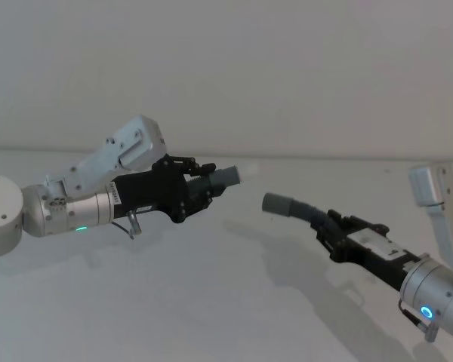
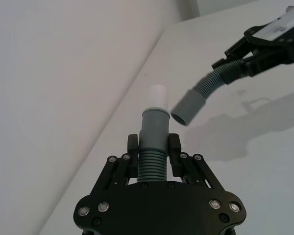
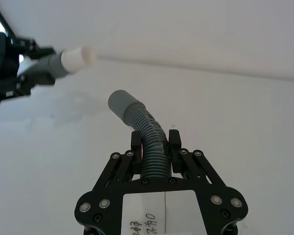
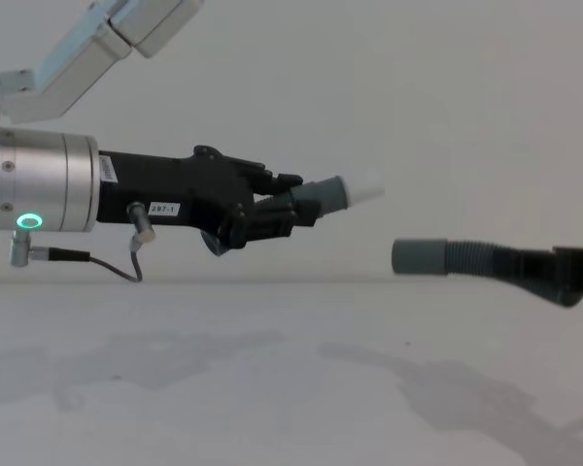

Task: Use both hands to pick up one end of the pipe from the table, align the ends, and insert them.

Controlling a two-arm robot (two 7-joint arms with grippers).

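Both pipe pieces are held in the air above the white table (image 1: 211, 302). My left gripper (image 1: 200, 183) is shut on the ribbed part of one piece (image 2: 154, 125), whose grey cuff ends in a narrower whitish tip (image 4: 364, 186). My right gripper (image 1: 325, 222) is shut on the ribs of the other, curved piece (image 3: 144, 128), whose smooth grey cuff (image 1: 275, 202) points toward the left one. The two ends face each other across a short gap. In the chest view the whitish tip sits higher than the grey cuff (image 4: 418, 256).
A pale wall rises behind the table's far edge (image 1: 325, 157). The arms' shadows (image 1: 302, 264) fall on the bare table below. A white arm link (image 1: 430, 188) stands at the right edge.
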